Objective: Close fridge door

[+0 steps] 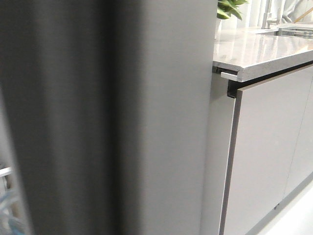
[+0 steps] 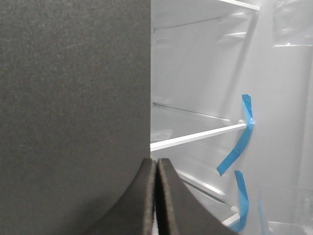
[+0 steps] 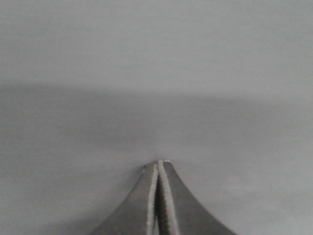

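The fridge door (image 1: 98, 117), a large flat dark grey matte panel, fills the left and middle of the front view. In the left wrist view the door (image 2: 73, 112) covers one half, and its edge stands against the open white interior. My left gripper (image 2: 156, 161) is shut and empty, its tips at the door's edge. My right gripper (image 3: 159, 164) is shut and empty, its tips close against a plain grey surface (image 3: 156, 73), likely the door's face. Neither gripper shows in the front view.
A pale stone countertop (image 1: 259, 54) with light grey cabinet fronts (image 1: 269, 156) stands to the right of the door. A green plant (image 1: 230, 9) is at the back. White shelves (image 2: 195, 138) with blue tape strips (image 2: 239, 142) show inside the fridge.
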`<state>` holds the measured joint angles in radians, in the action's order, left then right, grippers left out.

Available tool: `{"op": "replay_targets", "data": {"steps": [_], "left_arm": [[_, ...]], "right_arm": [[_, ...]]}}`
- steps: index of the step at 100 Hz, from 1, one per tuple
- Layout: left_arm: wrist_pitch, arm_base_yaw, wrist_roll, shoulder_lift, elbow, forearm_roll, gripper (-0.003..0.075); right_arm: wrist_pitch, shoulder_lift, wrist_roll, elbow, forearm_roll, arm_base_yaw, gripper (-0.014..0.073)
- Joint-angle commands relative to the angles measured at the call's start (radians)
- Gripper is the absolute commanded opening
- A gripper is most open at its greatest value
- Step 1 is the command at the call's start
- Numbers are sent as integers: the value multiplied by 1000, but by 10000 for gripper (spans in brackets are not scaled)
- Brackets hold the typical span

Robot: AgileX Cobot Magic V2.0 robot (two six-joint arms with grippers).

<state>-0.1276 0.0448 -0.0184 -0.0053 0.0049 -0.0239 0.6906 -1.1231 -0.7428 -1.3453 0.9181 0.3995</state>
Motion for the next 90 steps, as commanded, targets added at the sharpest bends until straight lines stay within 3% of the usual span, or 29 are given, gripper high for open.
{"op": "replay_targets", "data": {"steps": [1, 47, 90], "left_arm": [[-72, 3, -5, -20, 35, -6, -20], [-72, 3, -5, -20, 35, -6, -20], [-72, 3, -5, -20, 35, -6, -20]], "right_arm": [[-69, -42, -26, -69, 48, 6, -44], [-217, -343, -79, -240, 48, 129, -44], [-308, -545, -92, -327, 46, 136, -44]]}}
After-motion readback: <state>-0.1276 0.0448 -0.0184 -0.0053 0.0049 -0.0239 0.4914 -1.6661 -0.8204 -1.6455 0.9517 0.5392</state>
